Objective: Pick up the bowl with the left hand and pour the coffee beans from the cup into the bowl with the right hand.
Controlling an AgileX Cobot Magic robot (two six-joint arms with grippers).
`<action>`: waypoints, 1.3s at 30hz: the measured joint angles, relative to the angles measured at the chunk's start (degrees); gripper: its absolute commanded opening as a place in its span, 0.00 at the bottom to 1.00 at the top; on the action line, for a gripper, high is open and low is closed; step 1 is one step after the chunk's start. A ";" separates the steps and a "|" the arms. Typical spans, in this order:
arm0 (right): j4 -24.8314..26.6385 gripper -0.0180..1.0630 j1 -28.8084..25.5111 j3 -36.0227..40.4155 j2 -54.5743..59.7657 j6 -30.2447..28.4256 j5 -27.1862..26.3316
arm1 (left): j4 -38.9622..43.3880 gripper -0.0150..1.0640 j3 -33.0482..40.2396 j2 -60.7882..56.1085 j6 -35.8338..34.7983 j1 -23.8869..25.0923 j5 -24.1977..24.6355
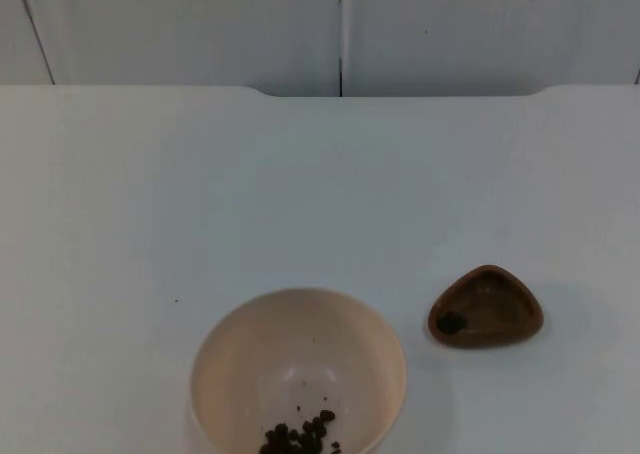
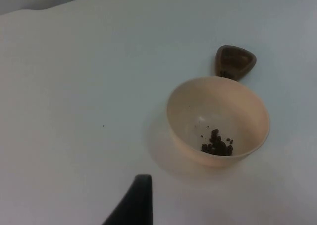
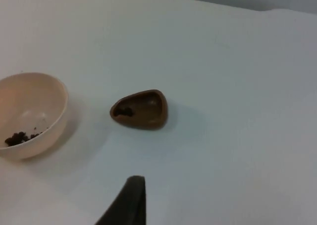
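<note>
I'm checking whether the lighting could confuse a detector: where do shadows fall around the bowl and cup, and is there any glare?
Top view: soft shadow right of the cup; bowl evenly lit. Left wrist view: faint shadow beside the bowl, towards the fingertip. Right wrist view: mild shadows beside both. No harsh glare on the table.

A cream bowl (image 2: 218,118) with coffee beans (image 2: 217,143) sits on the white bench (image 2: 89,76), apart from a brown cup (image 2: 236,61).

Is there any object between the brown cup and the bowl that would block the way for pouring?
Nothing visible does. The brown cup sits on the white table beside the cream bowl, apart from it, with only bare table between them. The bowl already holds coffee beans.
</note>
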 measured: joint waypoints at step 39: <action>0.41 0.99 -16.01 0.00 0.00 0.00 0.00 | 0.00 0.99 0.00 0.00 0.00 0.00 0.00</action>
